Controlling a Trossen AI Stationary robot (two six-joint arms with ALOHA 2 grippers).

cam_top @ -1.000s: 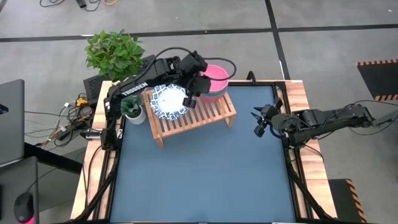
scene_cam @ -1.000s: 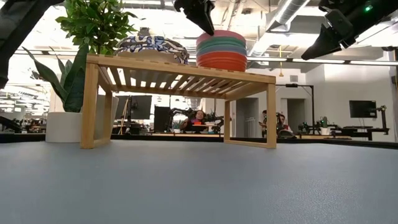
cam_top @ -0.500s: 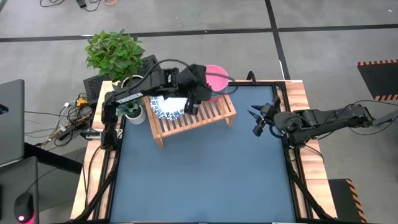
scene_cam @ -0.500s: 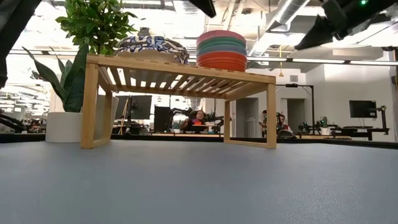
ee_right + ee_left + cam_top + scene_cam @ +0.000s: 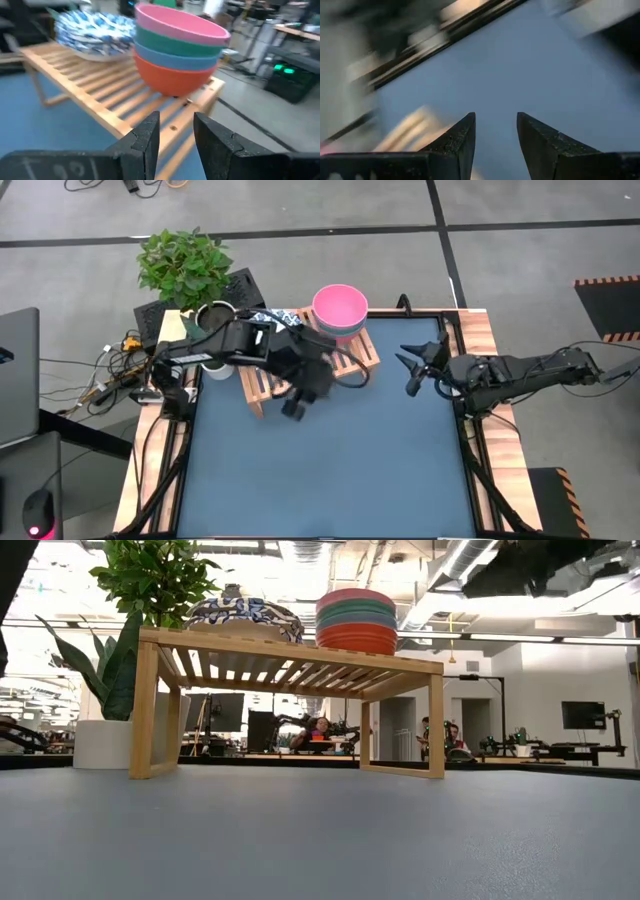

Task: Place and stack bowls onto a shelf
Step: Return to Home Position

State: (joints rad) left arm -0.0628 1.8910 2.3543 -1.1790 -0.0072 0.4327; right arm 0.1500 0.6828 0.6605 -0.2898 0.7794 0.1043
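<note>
The light-wood shelf (image 5: 357, 356) stands at the table's far left and also shows in the low view (image 5: 290, 655). On it sit a stack of white bowls with blue patterned rims (image 5: 243, 612) and a stack of plain bowls (image 5: 357, 620): red at the bottom, then blue, teal, and pink on top (image 5: 340, 308). My left gripper (image 5: 295, 406) is open and empty over the blue table, just near of the shelf; its fingers show in the left wrist view (image 5: 496, 131). My right gripper (image 5: 409, 375) is open and empty to the right of the shelf, facing the bowls (image 5: 176, 127).
A leafy potted plant (image 5: 183, 265) and a white pot (image 5: 214, 358) stand left of the shelf. Bare blue table surface (image 5: 330, 470) stretches from the shelf to the near edge. Wooden rails (image 5: 480, 330) run along the table's sides.
My left gripper has gone from above the bowls on the shelf up and toward the table's near edge, and now hangs past the shelf's front. It has left the low view. Both bowl stacks stay on the shelf. My right gripper has risen a little.
</note>
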